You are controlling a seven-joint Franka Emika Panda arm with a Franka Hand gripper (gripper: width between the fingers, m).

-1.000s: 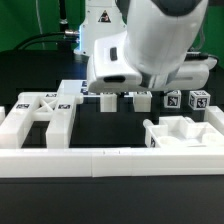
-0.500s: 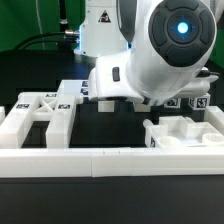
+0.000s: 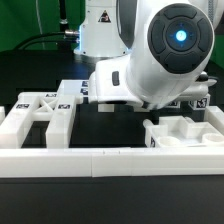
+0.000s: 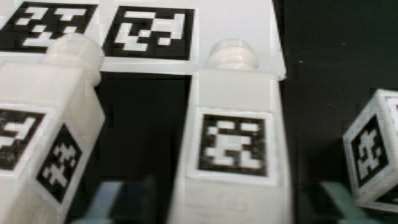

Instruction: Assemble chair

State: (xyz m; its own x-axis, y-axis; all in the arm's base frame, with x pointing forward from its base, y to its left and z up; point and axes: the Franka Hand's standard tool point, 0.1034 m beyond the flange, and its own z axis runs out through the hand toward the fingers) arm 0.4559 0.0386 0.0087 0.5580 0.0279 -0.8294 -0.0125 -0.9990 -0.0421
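Observation:
A white chair leg [image 4: 235, 120] with a square tag on its face lies lengthwise between the fingers of my gripper [image 4: 228, 205]. The jaws straddle it with a dark gap on each side, so the gripper is open and not touching it. A second leg [image 4: 50, 130] lies to one side and a third tagged part [image 4: 374, 140] to the other. In the exterior view the arm's hand [image 3: 150, 60] is low over the table and hides these legs. An X-braced frame [image 3: 40, 110] lies at the exterior view's left. A boxy white chair part [image 3: 185, 130] sits at its right.
The marker board [image 4: 107, 30] lies just past the legs' ends, also seen as the marker board [image 3: 72, 90] behind the frame. A long low white border rail [image 3: 110, 160] runs along the front. Another tagged piece [image 3: 198, 102] peeks out behind the hand.
The hand has come down and swung toward the exterior camera, covering the row of legs that showed a second ago. The jaws have narrowed around the middle leg.

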